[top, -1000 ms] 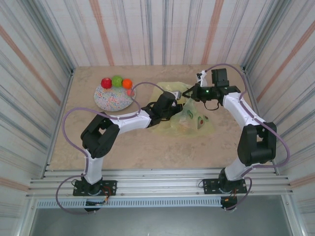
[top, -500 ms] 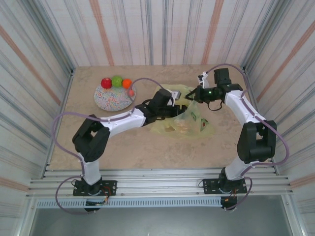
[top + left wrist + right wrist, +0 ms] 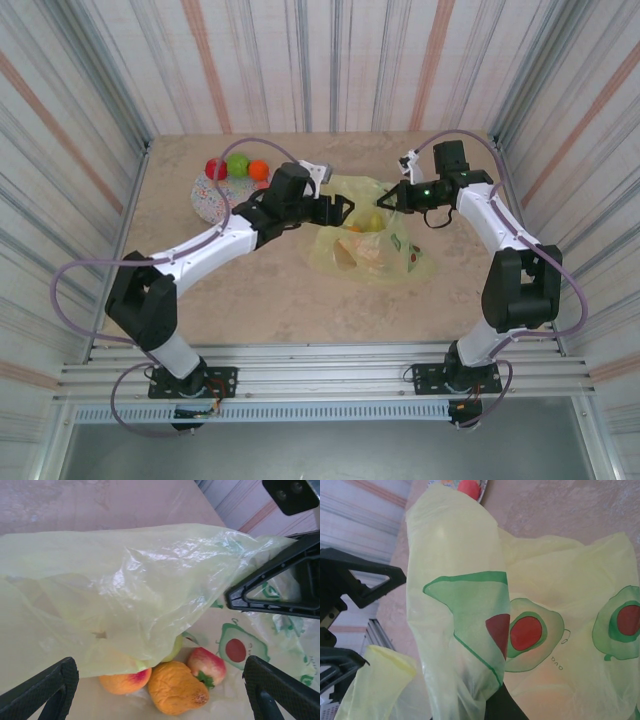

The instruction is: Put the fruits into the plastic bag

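- Since a second ago your left arm has drawn back out of the bag's mouth and swung to the left. The left gripper (image 3: 337, 210) now hangs just beside the bag's left edge, fingers spread wide with nothing between them.
- You look to be between deliveries: one fruit seems just dropped, and the fetch of another has not begun.
- The next move calls for swinging that open pincer further left and away to the plate. You then need to settle it around one round, glossy fruit without nudging its neighbours, so an end fruit of the row looks easiest.
- The plastic bag (image 3: 385, 258) lies crumpled on the table (image 3: 280, 295), midway between the two arms, its mouth facing the left arm.
- Inside it, the left wrist view shows four fruits resting together on the lower film:
  - a peach-coloured one (image 3: 122, 681),
  - a bumpy orange one (image 3: 176, 690),
  - a red-and-cream one (image 3: 207, 664),
  - a yellow-green one (image 3: 173, 649), half hidden under the upper film.
- The right gripper (image 3: 386, 198) is clamped on the bag's upper rim and holds it lifted, so the mouth stays agape. Keep that pinch.
- Farthest from you, the speckled plate (image 3: 207, 198) carries three fruits in a touching row: red (image 3: 216, 168), green (image 3: 238, 164) and orange (image 3: 259, 169).
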You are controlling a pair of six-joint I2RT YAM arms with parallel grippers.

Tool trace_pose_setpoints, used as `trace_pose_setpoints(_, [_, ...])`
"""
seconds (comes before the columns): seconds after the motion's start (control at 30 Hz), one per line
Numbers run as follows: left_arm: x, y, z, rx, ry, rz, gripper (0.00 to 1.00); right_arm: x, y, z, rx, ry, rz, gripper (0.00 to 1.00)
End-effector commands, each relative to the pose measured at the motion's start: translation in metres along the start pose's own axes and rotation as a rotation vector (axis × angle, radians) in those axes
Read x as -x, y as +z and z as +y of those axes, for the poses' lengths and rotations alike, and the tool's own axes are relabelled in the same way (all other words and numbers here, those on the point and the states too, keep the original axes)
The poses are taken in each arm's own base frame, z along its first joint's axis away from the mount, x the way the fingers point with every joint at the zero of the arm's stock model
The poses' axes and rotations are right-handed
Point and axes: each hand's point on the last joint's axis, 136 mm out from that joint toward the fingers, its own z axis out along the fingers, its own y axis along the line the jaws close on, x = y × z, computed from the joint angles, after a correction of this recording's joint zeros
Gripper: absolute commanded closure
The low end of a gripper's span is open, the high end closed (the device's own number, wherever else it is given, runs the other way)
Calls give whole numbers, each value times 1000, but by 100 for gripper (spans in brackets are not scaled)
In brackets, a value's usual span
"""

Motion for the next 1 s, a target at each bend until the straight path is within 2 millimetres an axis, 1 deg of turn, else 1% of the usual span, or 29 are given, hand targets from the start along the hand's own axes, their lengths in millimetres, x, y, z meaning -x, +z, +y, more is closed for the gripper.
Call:
trace_pose_setpoints(0.0, [1, -23, 15, 96, 67, -18, 10, 5, -15, 19, 20, -77, -20, 100])
trace_pose_setpoints(0.07, [-2, -30, 26, 159, 90, -14, 10, 4, -16, 18, 14, -83, -17, 100])
trace_pose_setpoints(0.13, [-11, -34, 38, 215, 94, 18, 10, 4, -17, 17, -2, -86, -20, 100])
trace_pose_setpoints(0.17, [-17, -35, 38, 207, 98, 36, 10, 6, -18, 15, -14, -86, -26, 100])
trace_pose_setpoints(0.2, [-23, -35, 31, 162, 104, 56, 10, 7, -18, 15, -23, -84, -29, 100])
trace_pose_setpoints(0.3, [-44, -33, 1, -39, 60, 99, 11, 12, -18, 11, -48, -68, -44, 100])
trace_pose_setpoints(0.4, [-62, -32, -38, -231, 11, 130, 12, 19, -17, 7, -67, -26, -70, 100])
trace_pose_setpoints(0.47, [-73, -29, -66, -334, 9, 152, 13, 25, -14, 7, -58, -2, -91, 100])
trace_pose_setpoints(0.53, [-80, -28, -95, -439, 17, 179, 13, 29, -12, 7, -54, 19, -104, 100])
trace_pose_setpoints(0.63, [-87, -31, -134, -568, 57, 218, 14, 31, -12, 2, -83, 44, -116, 100])
trace_pose_setpoints(0.7, [-92, -35, -151, -624, 101, 249, 14, 30, -11, -1, -95, 50, -112, 100])
trace_pose_setpoints(0.73, [-95, -38, -156, -637, 123, 265, 14, 29, -12, 0, -92, 43, -108, 100])
trace_pose_setpoints(0.77, [-95, -39, -156, -632, 141, 269, 14, 28, -12, 1, -89, 35, -103, 100])
trace_pose_setpoints(0.83, [-92, -39, -145, -560, 171, 264, 14, 24, -12, 3, -82, 11, -91, 100])
trace_pose_setpoints(0.9, [-84, -36, -123, -425, 194, 236, 12, 20, -12, 4, -81, -18, -79, 100])
trace_pose_setpoints(0.97, [-72, -38, -100, -327, 179, 203, 11, 16, -12, 2, -87, -29, -68, 100])
